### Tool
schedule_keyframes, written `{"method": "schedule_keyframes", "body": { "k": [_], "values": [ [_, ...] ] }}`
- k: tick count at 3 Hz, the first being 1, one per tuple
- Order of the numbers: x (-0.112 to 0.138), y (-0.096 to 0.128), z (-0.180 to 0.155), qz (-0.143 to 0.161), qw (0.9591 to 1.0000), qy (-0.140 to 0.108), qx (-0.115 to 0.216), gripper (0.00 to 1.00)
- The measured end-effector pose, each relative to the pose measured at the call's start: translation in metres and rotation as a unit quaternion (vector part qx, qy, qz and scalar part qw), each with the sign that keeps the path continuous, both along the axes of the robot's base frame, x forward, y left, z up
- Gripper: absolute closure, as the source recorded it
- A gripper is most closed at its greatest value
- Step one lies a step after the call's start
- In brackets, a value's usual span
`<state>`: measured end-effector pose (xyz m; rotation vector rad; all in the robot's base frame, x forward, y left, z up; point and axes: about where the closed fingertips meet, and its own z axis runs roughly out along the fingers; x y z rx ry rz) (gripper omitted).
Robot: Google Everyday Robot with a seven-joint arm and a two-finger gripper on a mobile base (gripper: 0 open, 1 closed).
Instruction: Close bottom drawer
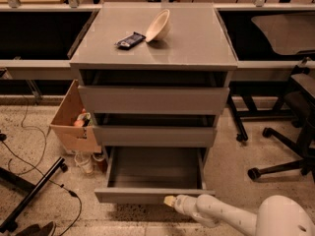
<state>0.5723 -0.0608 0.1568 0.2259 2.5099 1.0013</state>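
The bottom drawer (pixel 147 194) is the lowest of three on the grey cabinet (pixel 153 100). It stands pulled far out, and its empty grey tray is open to view. My gripper (pixel 170 201) comes in from the lower right on a white arm. Its pale tip lies against the drawer's flat front, right of the middle.
A white bowl (pixel 159 25) and a dark packet (pixel 130 40) lie on the cabinet top. A cardboard box (pixel 74 122) with bottles sits left of the cabinet. Cables and a stand leg (pixel 34 193) cross the floor at left. Office chair bases (pixel 283 146) stand at right.
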Motion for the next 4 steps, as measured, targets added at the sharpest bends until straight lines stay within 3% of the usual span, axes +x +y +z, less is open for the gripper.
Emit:
{"method": "schedule_keyframes", "body": {
  "k": [1,4],
  "values": [
    [0.025,-0.002,0.005,-0.014,0.9996,-0.022,0.003,1.00],
    [0.104,0.024,-0.002,-0.034,0.9968,-0.063,0.034,1.00]
  ]
}}
